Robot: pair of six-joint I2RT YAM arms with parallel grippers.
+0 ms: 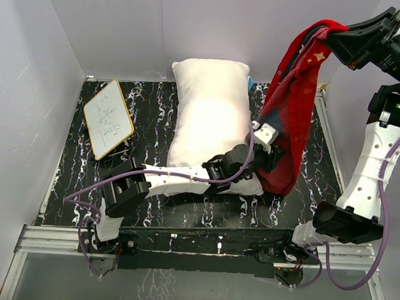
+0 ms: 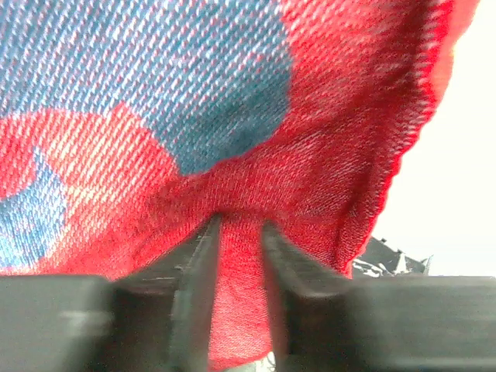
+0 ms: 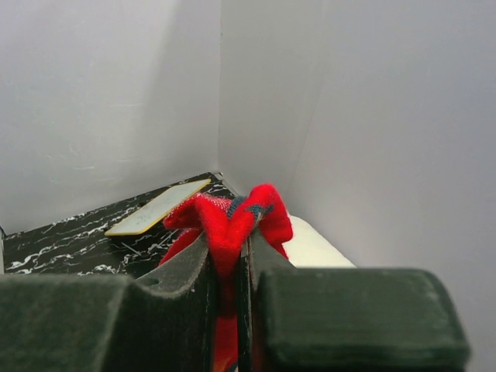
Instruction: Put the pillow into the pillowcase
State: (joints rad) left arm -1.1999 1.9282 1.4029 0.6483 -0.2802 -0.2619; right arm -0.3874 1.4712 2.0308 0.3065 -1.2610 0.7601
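Pillow point(image 1: 208, 123) is not in the pillowcase point(image 1: 294, 101) yet, so the main job is not done. It lies flat on the dark surface point(image 1: 156, 96), white and puffy, with pointy corners, its far end close to the back wall. The pillowcase hangs just beside it, on the right. It is bright red with a yellow star and some blue shapes on it. The right fingers point(image 1: 337, 37) are pinched tight on its top edge and hold it high in the air. The left fingers point(image 1: 263, 132) are closing on a fold of the red cloth lower down, near the pillow's side. So the case is lifted and held by the right arm only, but I cannot tell if its mouth is open. I think the next thing is to pull the mouth wide and slip it over one end of the pillow. A small white board point(image 1: 108, 119) lies at the left, well apart from all this.
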